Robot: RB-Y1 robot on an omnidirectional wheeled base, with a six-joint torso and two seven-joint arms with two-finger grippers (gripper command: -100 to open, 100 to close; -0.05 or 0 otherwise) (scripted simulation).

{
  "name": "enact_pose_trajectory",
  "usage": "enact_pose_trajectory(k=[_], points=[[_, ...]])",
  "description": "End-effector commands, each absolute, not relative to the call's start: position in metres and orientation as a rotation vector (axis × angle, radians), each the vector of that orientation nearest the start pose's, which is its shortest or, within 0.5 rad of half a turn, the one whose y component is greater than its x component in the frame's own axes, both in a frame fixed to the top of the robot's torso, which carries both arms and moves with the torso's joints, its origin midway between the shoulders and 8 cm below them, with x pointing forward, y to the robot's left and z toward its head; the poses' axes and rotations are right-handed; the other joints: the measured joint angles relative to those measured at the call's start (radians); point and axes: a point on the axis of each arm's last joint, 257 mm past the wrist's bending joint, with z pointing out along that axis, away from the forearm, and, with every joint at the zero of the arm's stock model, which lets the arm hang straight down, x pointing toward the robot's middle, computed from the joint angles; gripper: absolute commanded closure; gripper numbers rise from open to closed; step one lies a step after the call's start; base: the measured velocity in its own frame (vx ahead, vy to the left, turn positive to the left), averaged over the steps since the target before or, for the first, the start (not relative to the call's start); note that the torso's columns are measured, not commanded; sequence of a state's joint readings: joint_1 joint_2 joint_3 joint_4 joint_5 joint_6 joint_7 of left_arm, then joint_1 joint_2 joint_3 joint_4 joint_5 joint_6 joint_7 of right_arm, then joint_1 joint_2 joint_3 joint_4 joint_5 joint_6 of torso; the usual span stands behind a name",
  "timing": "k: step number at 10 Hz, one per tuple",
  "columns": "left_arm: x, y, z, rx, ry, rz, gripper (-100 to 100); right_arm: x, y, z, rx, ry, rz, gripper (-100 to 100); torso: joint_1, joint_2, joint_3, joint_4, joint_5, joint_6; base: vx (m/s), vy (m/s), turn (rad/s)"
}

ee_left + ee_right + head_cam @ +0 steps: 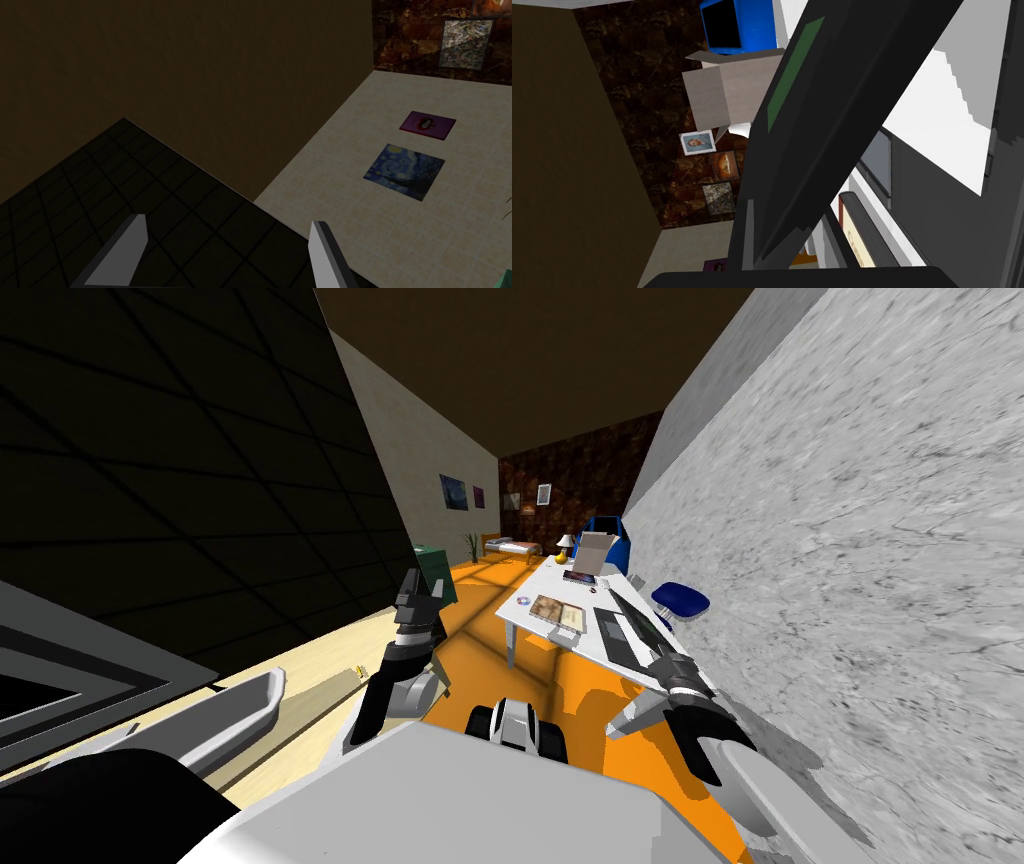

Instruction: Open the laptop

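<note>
black, grey and white banded forearms (408, 640) ending in thin light grey blade fingers (120, 255).

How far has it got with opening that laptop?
Partly done: the lid already stands tilted up off the base. In hand: the right gripper clasps the lid's edge. Left to do: probably swing it further back. The left gripper hangs open, idle.

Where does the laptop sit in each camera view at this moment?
Head view: laptop on the white desk, at the right gripper.
Left wrist view: left gripper, open, faces a wall instead.
Right wrist view: its dark lid, clamped between the fingers.
Shared landmark: the open cardboard box beyond it.
</note>
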State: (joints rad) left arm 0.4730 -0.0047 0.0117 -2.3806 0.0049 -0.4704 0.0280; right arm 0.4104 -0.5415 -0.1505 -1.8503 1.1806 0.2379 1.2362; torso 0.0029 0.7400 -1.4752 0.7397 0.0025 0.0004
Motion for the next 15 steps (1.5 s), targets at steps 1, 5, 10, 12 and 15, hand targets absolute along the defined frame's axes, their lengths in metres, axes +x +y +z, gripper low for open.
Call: enact_pose_trajectory(k=[1,5,10,12,15], points=[[0.327,0.277,0.072,-0.594,0.530,-1.351,0,0.411,-0.488,-0.198,-0.987,1.494,-1.435,100,0.000,0.000,0.000,0.000,0.000,0.000,-0.002,-0.012,0.052],[0.327,0.277,0.072,-0.594,0.530,-1.351,0,0.404,-0.514,-0.181,-0.984,1.497,-1.403,-100,0.001,-0.003,-0.001,-0.002,-0.001,0.000,0.031,0.051,-0.048],[0.327,0.277,0.072,-0.594,0.530,-1.351,0,0.400,-0.537,-0.153,-1.000,1.477,-1.380,-100,-0.001,0.001,0.001,0.001,0.000,0.000,0.040,0.076,-0.052],[0.327,0.277,0.072,-0.594,0.530,-1.351,0,0.400,-0.538,-0.153,-1.004,1.480,-1.375,-100,0.000,0.000,0.000,0.000,0.000,-0.001,0.028,0.053,-0.035],[0.327,0.277,0.072,-0.594,0.530,-1.351,0,0.399,-0.538,-0.156,-1.006,1.486,-1.370,0,-0.003,0.000,0.000,0.000,-0.001,0.000,0.001,0.003,0.002]])
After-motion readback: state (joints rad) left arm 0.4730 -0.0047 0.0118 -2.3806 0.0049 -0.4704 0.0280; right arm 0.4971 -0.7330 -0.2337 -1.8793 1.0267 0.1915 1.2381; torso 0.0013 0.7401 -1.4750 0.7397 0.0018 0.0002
